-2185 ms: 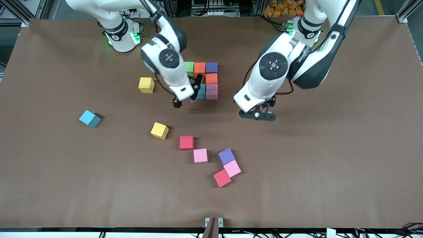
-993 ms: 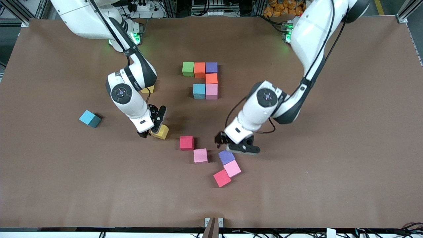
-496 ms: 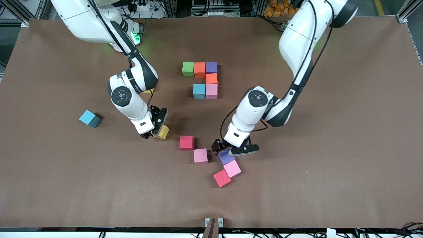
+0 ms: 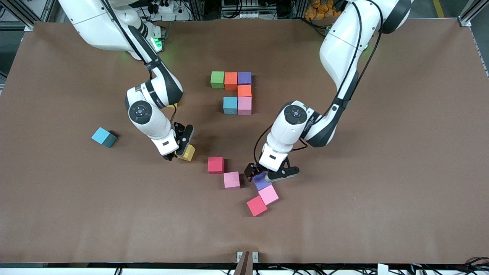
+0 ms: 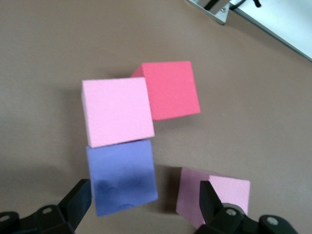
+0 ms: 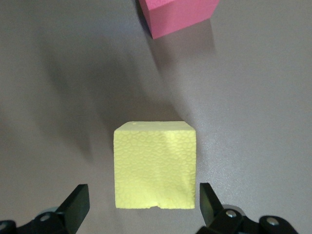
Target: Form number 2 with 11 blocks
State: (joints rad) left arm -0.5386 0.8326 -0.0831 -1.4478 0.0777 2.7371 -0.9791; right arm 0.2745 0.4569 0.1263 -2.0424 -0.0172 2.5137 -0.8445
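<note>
Front view: left tool open above purple block.

A brown mat covers the table edge to edge. Past its top edge stand aluminium frame rails, tangled black cables and a heap of orange things. A small bracket sits at the mat's lower edge.
</note>
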